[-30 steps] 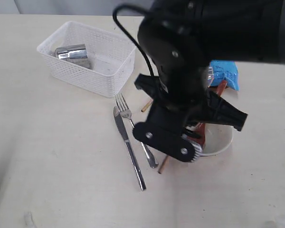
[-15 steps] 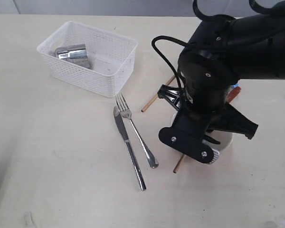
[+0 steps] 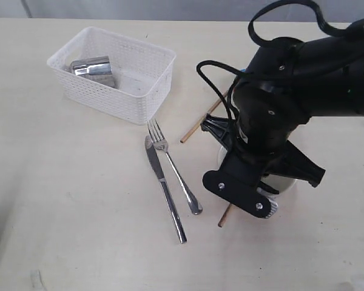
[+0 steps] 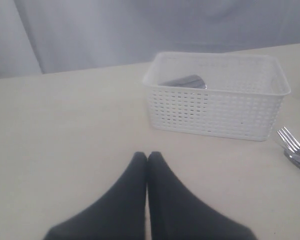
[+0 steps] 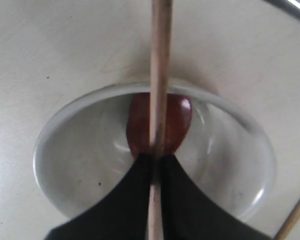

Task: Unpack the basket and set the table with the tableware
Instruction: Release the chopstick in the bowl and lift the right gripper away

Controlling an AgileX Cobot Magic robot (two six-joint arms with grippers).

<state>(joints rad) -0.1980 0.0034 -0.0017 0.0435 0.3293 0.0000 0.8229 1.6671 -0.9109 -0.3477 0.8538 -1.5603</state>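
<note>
My right gripper [image 5: 156, 157] is shut on a wooden chopstick [image 5: 159, 75], held over the cream bowl [image 5: 80, 150]. The reddish-brown wooden spoon [image 5: 180, 120] lies in that bowl. In the exterior view the black right arm [image 3: 273, 121] hides most of the bowl [image 3: 288, 183]; the held chopstick's end [image 3: 224, 215] sticks out below it. A second chopstick [image 3: 200, 124] lies on the table [image 3: 79, 212]. The knife [image 3: 164, 188] and fork [image 3: 173, 167] lie side by side. The white basket [image 3: 139, 91] holds the steel cup [image 3: 92, 66]. My left gripper [image 4: 148, 156] is shut and empty, well above the table, facing the basket [image 4: 215, 107].
The right arm's cable [image 3: 215, 73] loops above the table near the basket. The fork's tines [image 4: 290, 140] show at the edge of the left wrist view, right of the basket. The second chopstick [image 5: 295, 215] lies just outside the bowl's rim.
The right arm has swung right and come down, carrying the chopstick's free end to the right. It now covers the blue packet seen earlier.
</note>
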